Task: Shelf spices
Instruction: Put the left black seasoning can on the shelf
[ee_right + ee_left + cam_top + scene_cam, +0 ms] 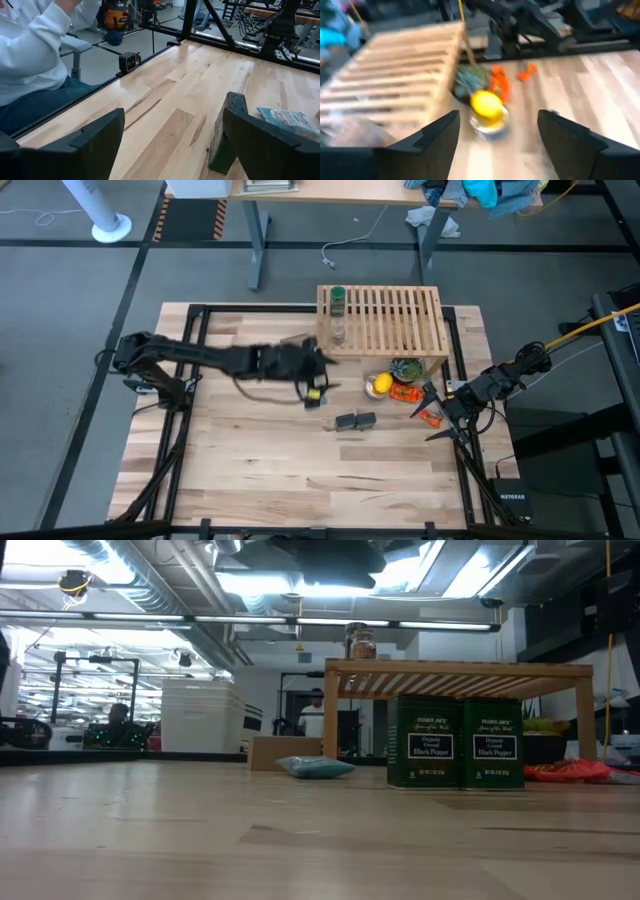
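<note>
The shelf (385,320), a light wooden slat rack, stands at the table's far middle. On its left end stand a green bottle (338,299) and a small clear jar (339,333); the jar's top (362,642) shows above the rack. Two dark green-labelled tins (355,421) stand upright side by side on the table in front of the shelf (455,743). My left gripper (322,363) hovers open and empty off the shelf's near left corner, its fingers (440,132) facing the lemon. My right gripper (438,415) waits open near the table's right edge (175,107).
A yellow lemon (486,104) lies in a small bowl by the shelf's near right leg, with green and orange items (408,380) beside it. A blue packet (315,767) and a brown cardboard box (285,752) lie farther back. A person in white (30,55) sits beyond the table.
</note>
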